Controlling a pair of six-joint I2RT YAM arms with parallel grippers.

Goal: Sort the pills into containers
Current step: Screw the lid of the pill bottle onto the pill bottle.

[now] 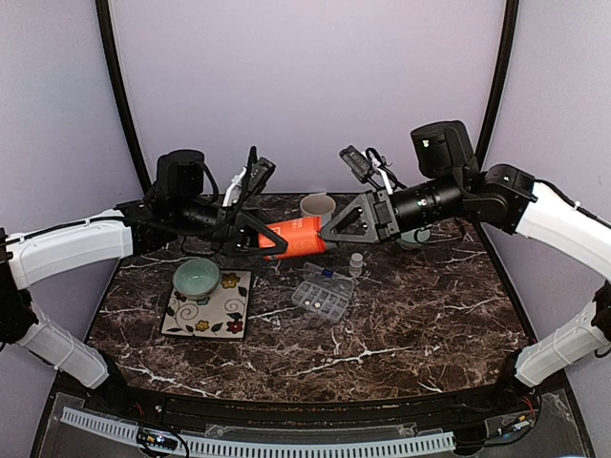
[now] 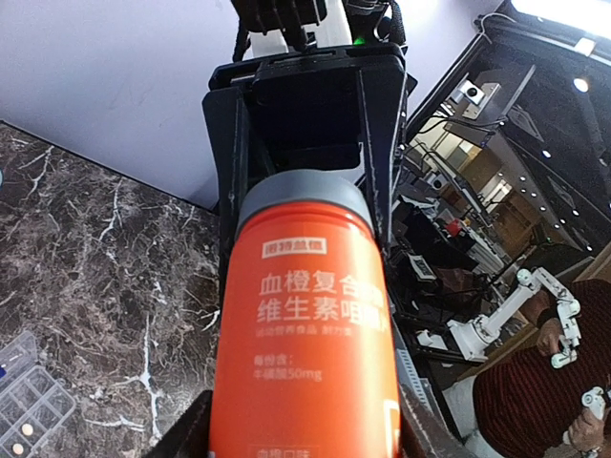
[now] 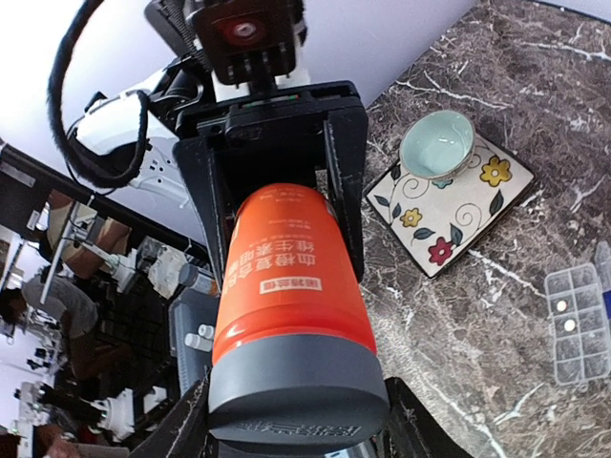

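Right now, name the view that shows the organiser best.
Top external: the whole organiser lies in view, nothing covering it. Left wrist catches only a corner at its lower left edge; right wrist, a cropped strip at its right edge, two white pills inside. The bottle crowds both wrist views.

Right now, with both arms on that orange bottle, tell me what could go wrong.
1. The orange bottle hangs sideways in the air, with the left gripper on its body and the right gripper on its gray cap. If the cap comes off like this, whatever is inside may spill onto the table.
2. The open pill box lies on the table close by. A slipped bottle might hit it and scatter the pills in it.
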